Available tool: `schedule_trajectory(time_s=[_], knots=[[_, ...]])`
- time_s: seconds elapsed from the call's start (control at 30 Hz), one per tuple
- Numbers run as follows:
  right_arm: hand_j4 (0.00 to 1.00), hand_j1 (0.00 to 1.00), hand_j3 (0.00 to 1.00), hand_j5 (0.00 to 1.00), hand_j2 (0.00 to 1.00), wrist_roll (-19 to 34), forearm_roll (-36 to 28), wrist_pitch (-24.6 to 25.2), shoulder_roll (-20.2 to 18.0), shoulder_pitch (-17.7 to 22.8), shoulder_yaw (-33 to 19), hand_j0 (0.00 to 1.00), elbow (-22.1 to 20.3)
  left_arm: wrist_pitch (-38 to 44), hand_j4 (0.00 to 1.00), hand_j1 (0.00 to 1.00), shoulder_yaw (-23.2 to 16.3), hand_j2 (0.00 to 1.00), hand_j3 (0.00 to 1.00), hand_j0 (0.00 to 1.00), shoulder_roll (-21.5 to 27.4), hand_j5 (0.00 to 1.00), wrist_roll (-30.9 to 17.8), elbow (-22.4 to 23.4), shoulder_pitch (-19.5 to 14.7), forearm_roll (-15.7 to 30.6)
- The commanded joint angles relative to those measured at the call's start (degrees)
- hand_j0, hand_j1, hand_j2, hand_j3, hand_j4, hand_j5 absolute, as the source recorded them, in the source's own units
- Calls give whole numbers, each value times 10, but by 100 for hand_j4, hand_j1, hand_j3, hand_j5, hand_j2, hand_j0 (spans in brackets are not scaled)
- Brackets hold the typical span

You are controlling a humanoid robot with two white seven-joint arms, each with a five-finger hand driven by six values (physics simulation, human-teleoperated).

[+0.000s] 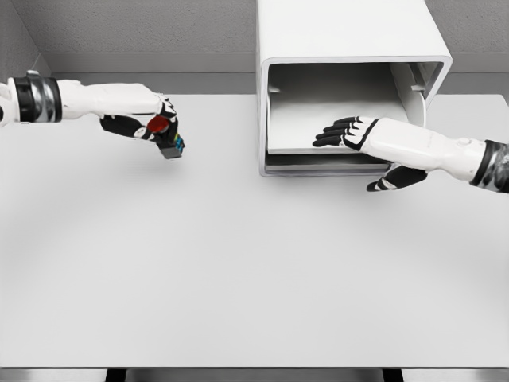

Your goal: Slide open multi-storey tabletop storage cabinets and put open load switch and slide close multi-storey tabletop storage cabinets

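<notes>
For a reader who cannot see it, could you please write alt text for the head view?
The left hand holds a red-and-black load switch above the white table, while the right hand rests flat on the white cabinet's pulled-out drawer.

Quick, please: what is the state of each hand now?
Left hand: closed on the load switch.
Right hand: open, holding nothing, over the cabinet drawer.

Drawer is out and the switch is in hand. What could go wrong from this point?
1. The right hand lies flat inside the open drawer of the cabinet; if it does not move aside, it may block the drop spot.
2. The left hand holds the load switch well to the cabinet's left, so a long carry could loosen the grasp.
3. The cabinet's top overhangs the drawer, so the switch might clip it.
</notes>
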Motion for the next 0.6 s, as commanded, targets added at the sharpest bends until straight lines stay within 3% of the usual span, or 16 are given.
schedule_trajectory(time_s=[0.0,0.57], knots=[[100,100,100,100,100,2,-4,1,8,1,1,100,15,1,39,39,-1,39,39,39,1,39,0,-18,0,3],[100,100,100,100,100,1,-1,1,2,32,5,100,17,1,39,39,-4,39,39,39,3,39,0,-63,-18,3]])
